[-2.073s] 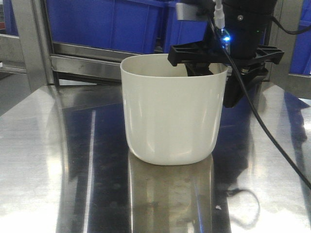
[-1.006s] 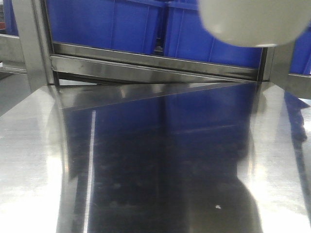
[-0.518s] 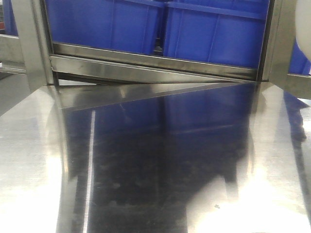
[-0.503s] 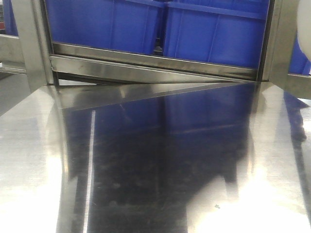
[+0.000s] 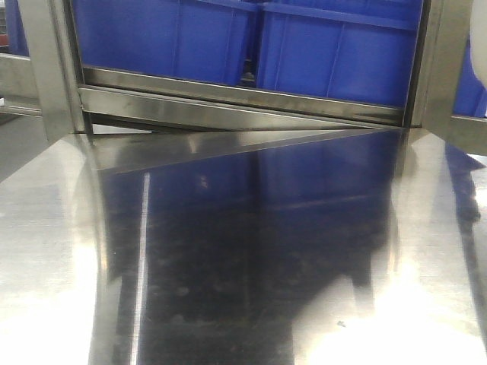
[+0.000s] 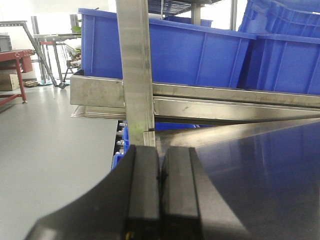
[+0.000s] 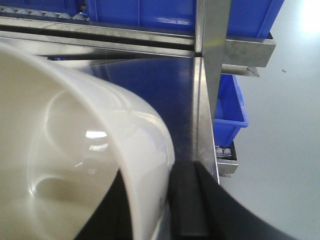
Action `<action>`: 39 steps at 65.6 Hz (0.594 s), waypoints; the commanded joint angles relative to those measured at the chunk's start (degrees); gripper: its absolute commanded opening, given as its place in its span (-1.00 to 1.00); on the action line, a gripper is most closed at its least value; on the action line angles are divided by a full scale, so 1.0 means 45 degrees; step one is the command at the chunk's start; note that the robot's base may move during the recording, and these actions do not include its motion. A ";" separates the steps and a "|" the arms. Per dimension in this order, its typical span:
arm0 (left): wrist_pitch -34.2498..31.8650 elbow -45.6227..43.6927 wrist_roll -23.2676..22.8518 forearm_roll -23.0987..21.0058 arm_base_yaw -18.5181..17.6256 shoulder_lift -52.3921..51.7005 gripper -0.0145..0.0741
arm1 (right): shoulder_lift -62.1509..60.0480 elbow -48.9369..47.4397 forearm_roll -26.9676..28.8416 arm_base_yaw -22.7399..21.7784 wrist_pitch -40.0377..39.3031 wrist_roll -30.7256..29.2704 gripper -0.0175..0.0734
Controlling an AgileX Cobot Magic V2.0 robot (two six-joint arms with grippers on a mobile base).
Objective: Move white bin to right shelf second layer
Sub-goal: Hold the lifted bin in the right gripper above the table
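The right end effector (image 7: 150,200) is clamped on the white bin (image 7: 75,150). Its black fingers (image 7: 187,200) pinch the glossy near wall, one outside the tub and one inside. The bin's open mouth fills the left of the right wrist view. The mirror-like steel counter (image 7: 160,85) shows past its rim, so the bin is over the counter's right part, close to the right edge. Its base is off the counter. Along the counter's far side runs a roller rail (image 7: 50,13) with blue plastic above it, and a steel upright post (image 7: 212,50) rises at the counter's far right corner. Past the counter's right edge, and lower than it, sits a lower blue crate (image 7: 227,110). In the front view a steel shelf lip (image 5: 228,106) lies behind the counter's far edge, carrying large blue crates (image 5: 335,53). The left end effector (image 6: 160,165) is clenched, pads pressed flat together, at the counter's left edge beside grey floor (image 6: 50,150).
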 commanded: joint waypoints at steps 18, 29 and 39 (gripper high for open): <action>-0.1109 0.0423 -0.0095 -0.0064 -0.0029 -0.0168 -0.48 | 0.0002 -0.0398 0.0025 -0.0068 -0.1304 -0.0019 -0.56; -0.1109 0.0423 -0.0095 -0.0064 -0.0029 -0.0168 -0.48 | 0.0002 -0.0398 0.0025 -0.0068 -0.1304 -0.0019 -0.56; -0.1109 0.0423 -0.0095 -0.0064 -0.0029 -0.0168 -0.48 | 0.0002 -0.0398 0.0025 -0.0068 -0.1304 -0.0019 -0.56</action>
